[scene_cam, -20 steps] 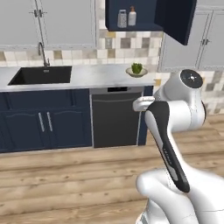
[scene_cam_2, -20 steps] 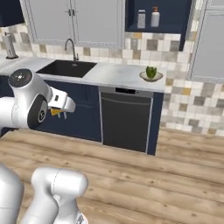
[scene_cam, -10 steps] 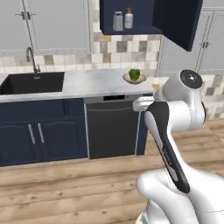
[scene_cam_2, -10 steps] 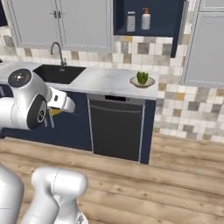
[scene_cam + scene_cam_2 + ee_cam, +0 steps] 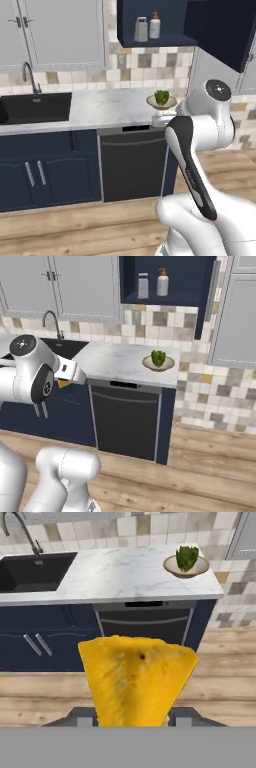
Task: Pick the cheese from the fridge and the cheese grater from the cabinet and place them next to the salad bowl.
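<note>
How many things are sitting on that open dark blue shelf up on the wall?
2. A grey cheese grater stands on the left of the open navy cabinet, and a white soap bottle stands just right of it. Anything deeper in the shadowed part may be hidden.

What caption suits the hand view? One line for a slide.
Gripper carries the cheese toward the counter with the salad bowl.

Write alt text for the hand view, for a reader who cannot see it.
A yellow-orange cheese wedge, held in the gripper, fills the foreground. Beyond it a marble counter carries a salad bowl of greens at the right, with a black sink at the left and a dark dishwasher below.
</note>
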